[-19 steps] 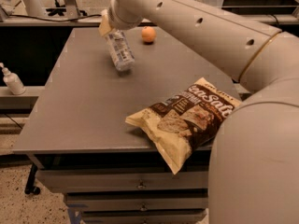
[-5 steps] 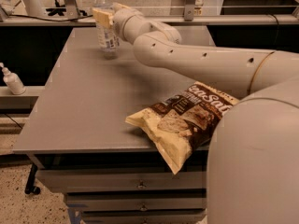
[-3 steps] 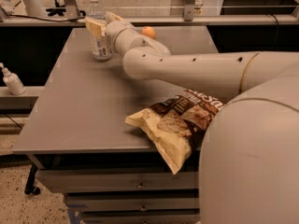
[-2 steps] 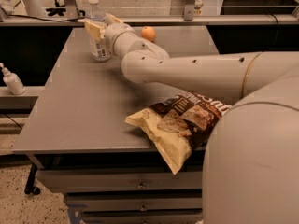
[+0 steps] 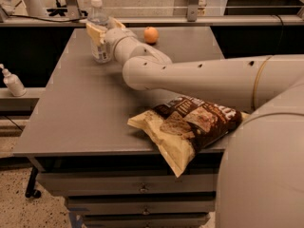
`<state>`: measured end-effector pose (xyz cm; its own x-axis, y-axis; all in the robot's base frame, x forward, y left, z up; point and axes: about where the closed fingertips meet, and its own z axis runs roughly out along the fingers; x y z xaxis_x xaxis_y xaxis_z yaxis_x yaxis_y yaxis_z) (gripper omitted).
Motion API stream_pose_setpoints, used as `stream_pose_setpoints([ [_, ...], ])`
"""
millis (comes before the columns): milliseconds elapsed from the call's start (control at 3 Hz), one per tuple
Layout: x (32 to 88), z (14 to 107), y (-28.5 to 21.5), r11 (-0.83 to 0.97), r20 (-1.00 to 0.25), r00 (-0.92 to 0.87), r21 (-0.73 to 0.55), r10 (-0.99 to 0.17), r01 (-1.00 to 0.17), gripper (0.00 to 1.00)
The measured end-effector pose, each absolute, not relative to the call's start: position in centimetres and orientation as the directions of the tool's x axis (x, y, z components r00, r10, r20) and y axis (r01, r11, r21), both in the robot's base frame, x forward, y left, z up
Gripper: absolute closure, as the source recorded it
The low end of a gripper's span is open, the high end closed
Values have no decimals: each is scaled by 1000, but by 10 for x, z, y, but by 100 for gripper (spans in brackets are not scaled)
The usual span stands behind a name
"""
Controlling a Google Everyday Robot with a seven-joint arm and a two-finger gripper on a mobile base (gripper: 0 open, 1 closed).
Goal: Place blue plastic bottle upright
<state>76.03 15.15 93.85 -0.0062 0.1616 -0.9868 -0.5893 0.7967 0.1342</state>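
Note:
The blue plastic bottle (image 5: 99, 30) is a clear slim bottle with a white cap and a pale label. It stands upright at the far left of the grey table (image 5: 71, 108). My gripper (image 5: 100, 30) is at the bottle's middle, its pale fingers (image 5: 93, 31) on either side of it, opening to let go of the bottle. The white arm reaches in from the right across the table.
An orange (image 5: 151, 34) sits at the table's far edge, right of the gripper. A chip bag (image 5: 187, 127) lies at the front right, overhanging the edge. A small white pump bottle (image 5: 12, 82) stands on a lower shelf at the left. Drawers are below the tabletop.
The bottle went from tilted above the table to upright at the far left. My gripper carried it left and back and is now letting go of it.

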Motion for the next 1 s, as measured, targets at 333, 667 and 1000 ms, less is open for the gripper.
stream_pose_setpoints([
  [333,755,940,151,793,-986,-7,137,165,-594,13],
  [667,752,941,151,792,-986,-6,137,166,-595,0],
  [1000,750,942,149,794,-986,-4,134,164,-593,0],
])
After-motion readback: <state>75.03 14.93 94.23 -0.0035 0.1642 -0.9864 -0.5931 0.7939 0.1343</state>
